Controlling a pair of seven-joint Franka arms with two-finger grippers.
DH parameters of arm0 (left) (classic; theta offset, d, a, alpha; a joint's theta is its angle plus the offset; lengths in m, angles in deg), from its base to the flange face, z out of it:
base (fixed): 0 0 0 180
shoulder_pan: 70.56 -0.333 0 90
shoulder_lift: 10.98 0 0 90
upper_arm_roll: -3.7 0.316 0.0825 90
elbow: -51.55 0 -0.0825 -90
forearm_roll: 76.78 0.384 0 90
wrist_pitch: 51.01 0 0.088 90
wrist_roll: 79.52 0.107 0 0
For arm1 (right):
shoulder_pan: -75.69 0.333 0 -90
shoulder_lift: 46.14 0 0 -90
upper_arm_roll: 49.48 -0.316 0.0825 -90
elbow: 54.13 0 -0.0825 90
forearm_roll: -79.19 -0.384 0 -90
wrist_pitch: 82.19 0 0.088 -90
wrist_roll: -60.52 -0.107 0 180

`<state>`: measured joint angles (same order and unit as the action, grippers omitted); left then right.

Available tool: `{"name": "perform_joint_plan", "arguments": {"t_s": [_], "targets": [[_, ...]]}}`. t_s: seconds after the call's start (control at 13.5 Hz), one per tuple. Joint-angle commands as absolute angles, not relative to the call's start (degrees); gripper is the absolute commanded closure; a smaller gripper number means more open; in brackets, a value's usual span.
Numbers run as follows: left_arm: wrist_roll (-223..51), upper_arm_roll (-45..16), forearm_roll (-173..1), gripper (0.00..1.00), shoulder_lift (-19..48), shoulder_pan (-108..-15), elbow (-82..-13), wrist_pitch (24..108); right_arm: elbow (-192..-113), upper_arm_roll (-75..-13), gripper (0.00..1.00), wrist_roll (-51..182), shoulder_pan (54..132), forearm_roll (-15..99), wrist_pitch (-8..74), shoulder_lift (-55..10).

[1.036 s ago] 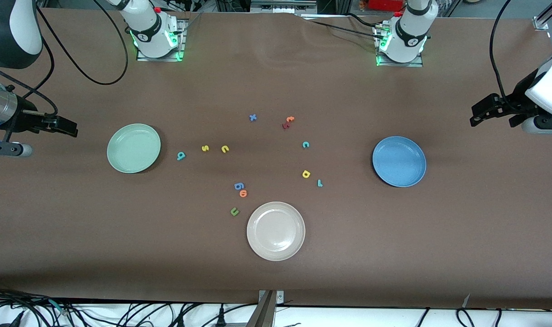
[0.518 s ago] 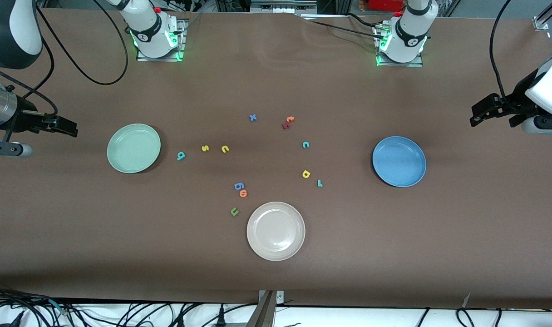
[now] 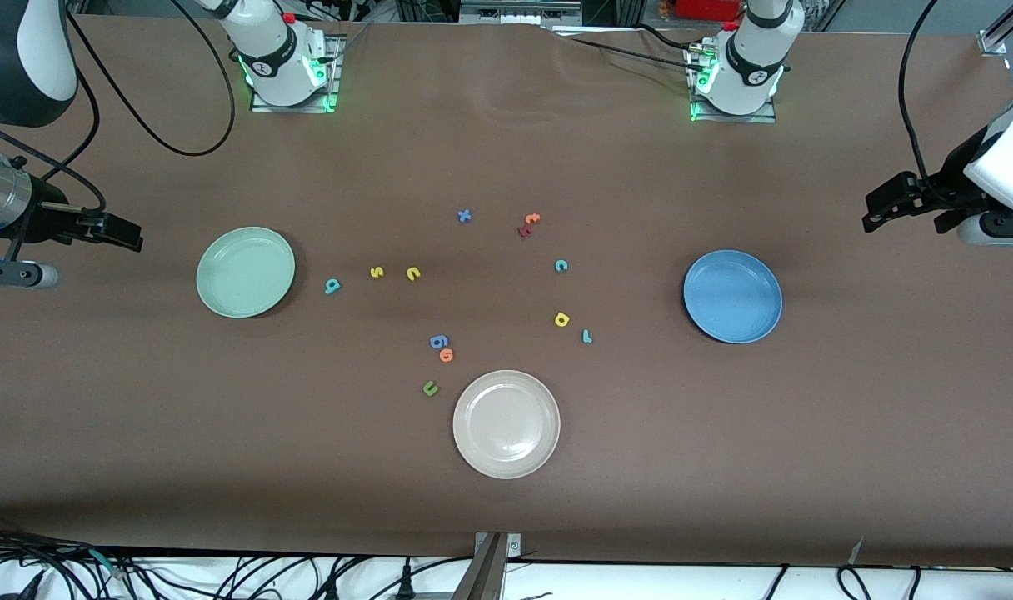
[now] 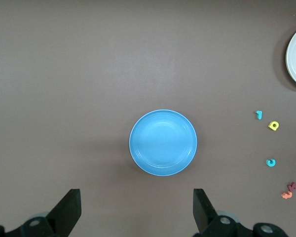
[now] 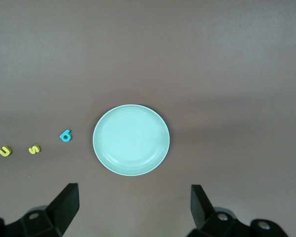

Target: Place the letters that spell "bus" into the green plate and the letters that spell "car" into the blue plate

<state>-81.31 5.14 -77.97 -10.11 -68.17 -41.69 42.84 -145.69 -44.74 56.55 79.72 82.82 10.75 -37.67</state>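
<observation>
The green plate [image 3: 245, 272] [image 5: 131, 139] lies toward the right arm's end, with the teal b [image 3: 331, 287], yellow s [image 3: 376, 272] and yellow u [image 3: 413, 272] in a row beside it. The blue plate [image 3: 732, 296] [image 4: 163, 142] lies toward the left arm's end. Between it and the table's middle lie the teal c [image 3: 561, 266], yellow a [image 3: 561, 319] and teal r [image 3: 587, 336]. My right gripper [image 3: 132, 236] [image 5: 133, 197] hangs open high beside the green plate. My left gripper [image 3: 869, 210] [image 4: 136, 202] hangs open high beside the blue plate. Both hold nothing.
A beige-white plate [image 3: 506, 424] sits nearest the front camera. By it lie a blue 6-like piece [image 3: 438, 341], an orange letter [image 3: 446, 355] and a green u [image 3: 430, 387]. A blue x [image 3: 464, 216] and red and orange letters [image 3: 527, 224] lie nearer the arm bases.
</observation>
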Motion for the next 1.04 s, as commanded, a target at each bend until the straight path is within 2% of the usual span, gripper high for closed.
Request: {"name": "perform_joint_plan", "arguments": {"t_s": [0.0,0.96], "targets": [[-81.1,5.29,-78.28,0.0,-10.45,-67.84,-42.05,43.21,-145.09,-44.73,0.0,56.92,79.47,82.0,10.0,-37.53],[-81.1,5.29,-78.28,0.0,-10.45,-67.84,-42.05,43.3,-145.27,-44.73,0.0,56.3,79.47,81.91,10.0,-37.62]]}}
